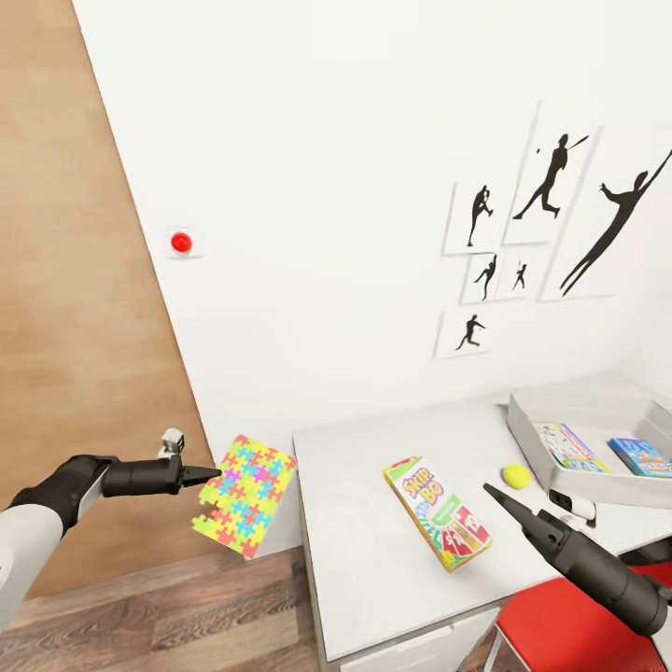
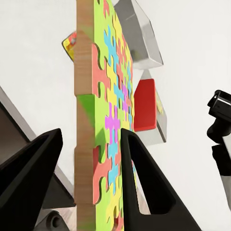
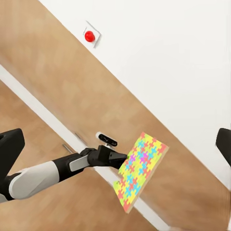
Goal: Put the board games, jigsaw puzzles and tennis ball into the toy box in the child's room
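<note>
The left hand (image 1: 207,475) is clamped on the flat, rectangular, mosaic-printed jigsaw puzzle (image 1: 245,494), held in the air left of the desk (image 1: 364,560). The right hand (image 1: 492,492), tapered and black, hovers beside the glossy Skip-Bo box (image 1: 437,511); its opening cannot be determined.

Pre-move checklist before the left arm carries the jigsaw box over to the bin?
1. Left gripper grip on jigsaw puzzle: ok, fingers clamp its edge.
2. Puzzle over the table: not ok, it hangs off the left edge.
3. Toy box has room: ok, two boxes inside, space left.
4. Path: Skip-Bo and tennis ball lie between.
5. Right gripper free: ok, it is empty.
</note>
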You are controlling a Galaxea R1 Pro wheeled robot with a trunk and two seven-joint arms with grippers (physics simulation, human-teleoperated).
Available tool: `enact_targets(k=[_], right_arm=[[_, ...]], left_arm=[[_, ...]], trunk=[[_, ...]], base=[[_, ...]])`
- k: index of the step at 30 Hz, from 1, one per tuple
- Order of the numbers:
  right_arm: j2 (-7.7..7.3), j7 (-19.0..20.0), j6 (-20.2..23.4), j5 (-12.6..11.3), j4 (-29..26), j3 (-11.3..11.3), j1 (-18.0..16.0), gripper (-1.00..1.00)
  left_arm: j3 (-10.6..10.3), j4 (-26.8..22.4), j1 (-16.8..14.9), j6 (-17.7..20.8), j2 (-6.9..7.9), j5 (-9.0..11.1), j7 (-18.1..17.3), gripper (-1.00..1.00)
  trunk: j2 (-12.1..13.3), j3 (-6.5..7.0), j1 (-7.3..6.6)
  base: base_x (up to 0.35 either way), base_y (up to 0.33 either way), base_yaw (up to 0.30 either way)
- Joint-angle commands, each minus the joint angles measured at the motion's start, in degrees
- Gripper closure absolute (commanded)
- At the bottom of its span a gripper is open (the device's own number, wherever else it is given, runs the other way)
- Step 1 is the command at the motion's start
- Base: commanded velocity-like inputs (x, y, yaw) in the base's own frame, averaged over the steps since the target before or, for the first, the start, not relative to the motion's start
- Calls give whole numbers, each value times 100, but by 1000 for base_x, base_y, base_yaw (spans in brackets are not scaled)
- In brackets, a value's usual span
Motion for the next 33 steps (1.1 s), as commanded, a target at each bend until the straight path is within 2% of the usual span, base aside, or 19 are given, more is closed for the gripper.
enact_targets(k=[1,13,20,33], right_arm=[[-1,1,43,-30,1,0,-6,-100],[-1,0,59,-30,1,-7,-7,-100],[-1,0,65,-30,1,-9,-4,-100],[-1,0,57,-30,3,-9,-6,-100]], left_arm=[[-14,-1,-5,53,3,8,-23,100],[-14,-1,-5,44,5,8,-23,100],[-14,6,1,-205,4,29,-23,100],[-11,7,4,-244,3,41,-23,100]], trunk=[[-13,-11,4],[-13,31,4],[-13,58,4],[-13,116,4]], base=[[0,-113,-132],[0,-142,-235],[0,-165,-255],[14,-168,-256]])
